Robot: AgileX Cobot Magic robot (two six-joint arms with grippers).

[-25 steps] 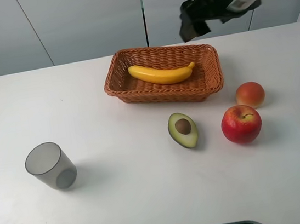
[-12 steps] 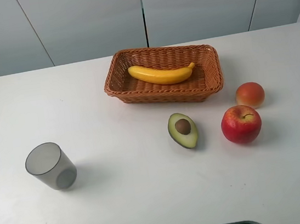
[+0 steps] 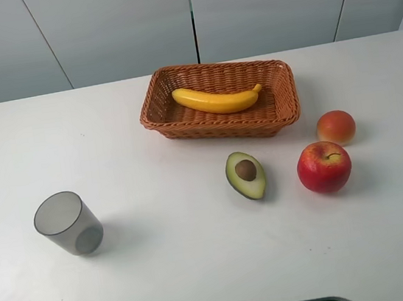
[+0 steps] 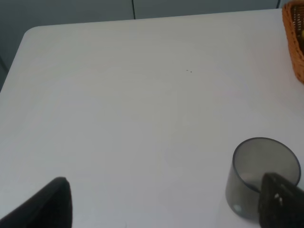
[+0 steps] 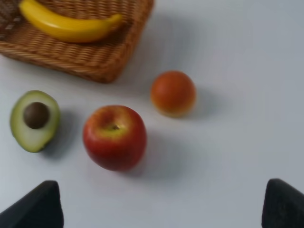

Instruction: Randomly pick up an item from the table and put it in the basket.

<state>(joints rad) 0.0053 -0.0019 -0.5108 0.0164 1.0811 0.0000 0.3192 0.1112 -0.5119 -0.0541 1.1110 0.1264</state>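
Banana lies in basket; both grippers spread wide.

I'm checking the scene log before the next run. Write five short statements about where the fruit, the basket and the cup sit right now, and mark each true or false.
1. The long yellow banana lies inside the rectangular orange-brown wicker basket. True.
2. The halved green avocado with the brown pit is in the basket. False: it lies on the white tabletop, in front of the basket.
3. The red apple sits on the table between the avocado and the small round orange-red fruit. True.
4. The grey translucent cup stands touching the basket. False: it stands well apart, toward the table's left front.
5. The right tool is shut on the apple. False: its fingertips are spread wide apart, holding nothing.
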